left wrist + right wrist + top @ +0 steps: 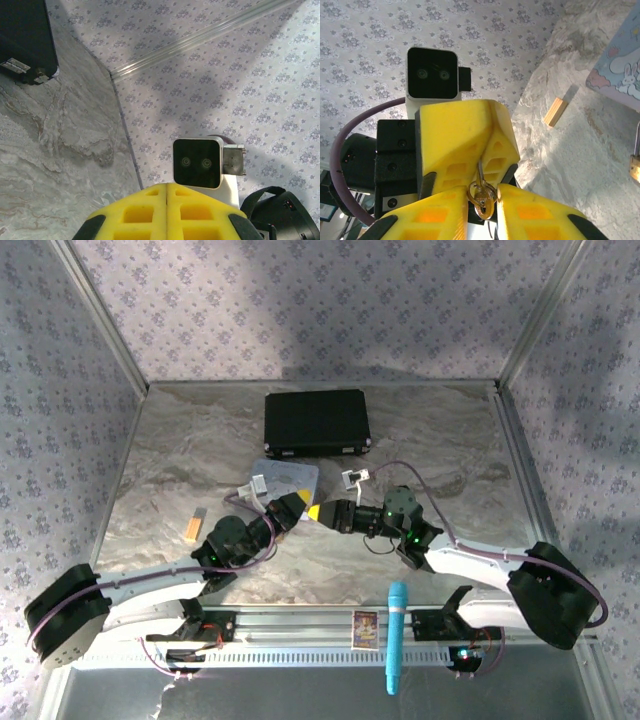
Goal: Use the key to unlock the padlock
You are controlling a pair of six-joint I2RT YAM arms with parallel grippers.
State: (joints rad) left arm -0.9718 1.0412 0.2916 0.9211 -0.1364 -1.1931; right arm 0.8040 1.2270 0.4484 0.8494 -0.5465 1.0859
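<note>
Right wrist: key (481, 194) in left claw (483, 164).

Lab test booth, wallpapered panels (300, 310), aluminium frame (100, 315), marble tabletop (450, 440)

The top camera looks down from six o'clock; close wrist cameras face each other over the shared grey marble tabletop (450, 440).
</note>
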